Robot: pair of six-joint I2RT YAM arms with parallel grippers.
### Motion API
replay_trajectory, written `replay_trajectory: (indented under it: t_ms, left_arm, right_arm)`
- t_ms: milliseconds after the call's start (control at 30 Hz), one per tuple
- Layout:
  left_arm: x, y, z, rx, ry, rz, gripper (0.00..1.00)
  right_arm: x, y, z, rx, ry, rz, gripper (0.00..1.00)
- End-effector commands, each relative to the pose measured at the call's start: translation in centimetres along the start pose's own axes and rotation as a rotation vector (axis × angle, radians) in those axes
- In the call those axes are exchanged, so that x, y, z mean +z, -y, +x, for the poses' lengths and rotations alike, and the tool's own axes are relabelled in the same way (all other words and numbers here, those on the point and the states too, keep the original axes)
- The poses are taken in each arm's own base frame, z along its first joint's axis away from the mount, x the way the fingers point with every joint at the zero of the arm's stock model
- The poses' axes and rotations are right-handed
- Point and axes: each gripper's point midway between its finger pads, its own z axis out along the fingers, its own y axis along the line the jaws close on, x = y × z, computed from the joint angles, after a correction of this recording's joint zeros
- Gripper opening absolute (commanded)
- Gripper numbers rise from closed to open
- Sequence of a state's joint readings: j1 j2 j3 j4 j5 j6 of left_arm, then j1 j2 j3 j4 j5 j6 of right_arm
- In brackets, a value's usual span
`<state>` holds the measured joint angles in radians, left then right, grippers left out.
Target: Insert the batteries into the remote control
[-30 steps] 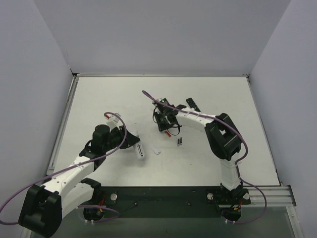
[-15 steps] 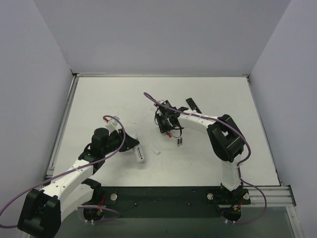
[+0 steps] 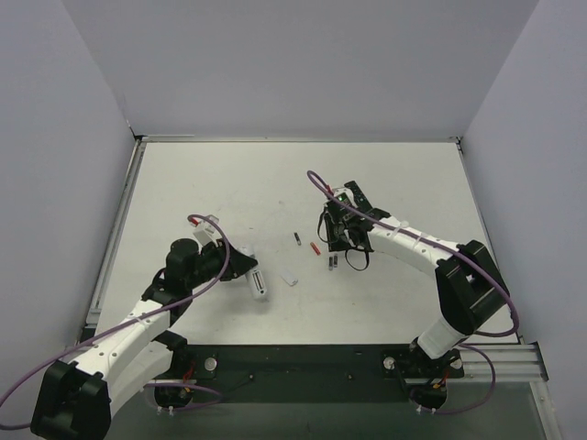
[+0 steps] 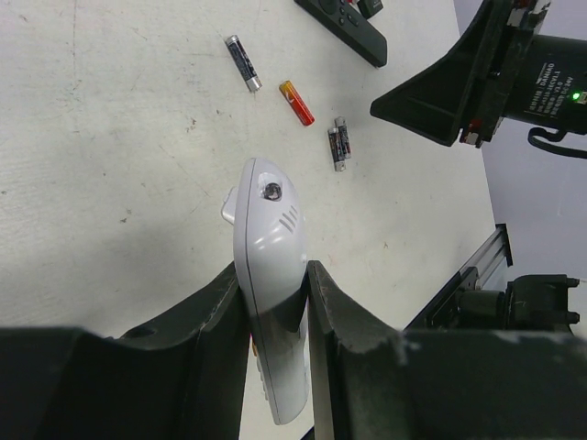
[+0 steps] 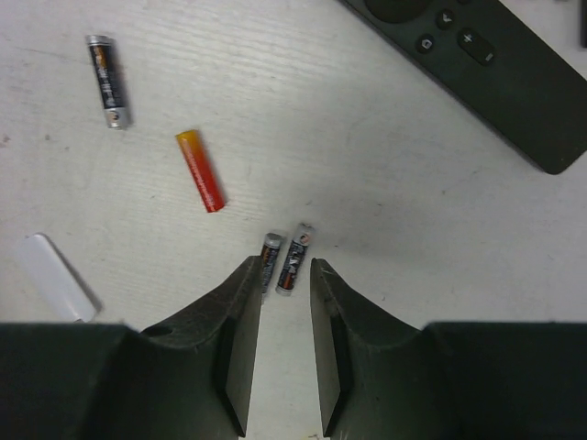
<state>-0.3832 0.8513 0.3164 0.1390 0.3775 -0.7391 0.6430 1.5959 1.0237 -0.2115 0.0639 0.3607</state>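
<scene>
clenching a slim white plastic remote control (image 4: 268, 215) in the left tool (image 4: 273, 270), toward the near edge of the tabletop (image 3: 183, 174); poising the right tool (image 5: 282, 270), narrowly parted and empty, just by two dark grey cylinder batteries (image 5: 296, 247) lying side by side, midway between the left and right edges, with a red cell (image 5: 200, 170) near them

Robotics laboratory cell: white desk (image 3: 211, 174) enclosed by plain grey partition walls (image 3: 303, 64), cabled left arm (image 3: 128, 325) and right arm (image 3: 417, 246) bolted at its near edge.
</scene>
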Motion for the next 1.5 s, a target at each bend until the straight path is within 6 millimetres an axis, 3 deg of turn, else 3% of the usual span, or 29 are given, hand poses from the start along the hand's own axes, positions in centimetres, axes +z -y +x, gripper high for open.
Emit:
replay_trajectory:
  t_ms: [0,300,533,1100,1300,1400,1467]
  left_arm:
    - [-0.3,1.7,-1.2,0.039,0.029,0.066,0.00]
    - [-0.7,1.8,-0.9,0.022,0.035,0.070,0.00]
    - [-0.6,1.6,-0.8,0.017,0.023,0.066,0.00]
    - [0.0,1.9,-1.0,0.006,0.015,0.080,0.00]
    - [0.3,2.1,-1.1,0.005,0.019,0.098,0.00]
    - [0.5,2.6,-1.3,0.006,0.021,0.124,0.00]
    - [0.6,3.1,-1.4,0.009,0.028,0.157,0.00]
  right_arm:
    - [0.1,2.3,1.4,0.099,-0.040,0.093,0.24]
    - [2.2,1.6,2.1,0.151,-0.080,0.073,0.23]
    - [3.2,2.2,3.3,0.155,-0.103,0.094,0.17]
    - [3.7,3.5,6.2,0.119,-0.163,0.138,0.12]
    - [3.4,3.9,6.0,0.102,-0.156,0.148,0.00]
    - [2.8,3.5,5.2,0.088,-0.106,0.120,0.00]
    - [1.7,2.7,3.5,0.085,-0.028,0.076,0.00]
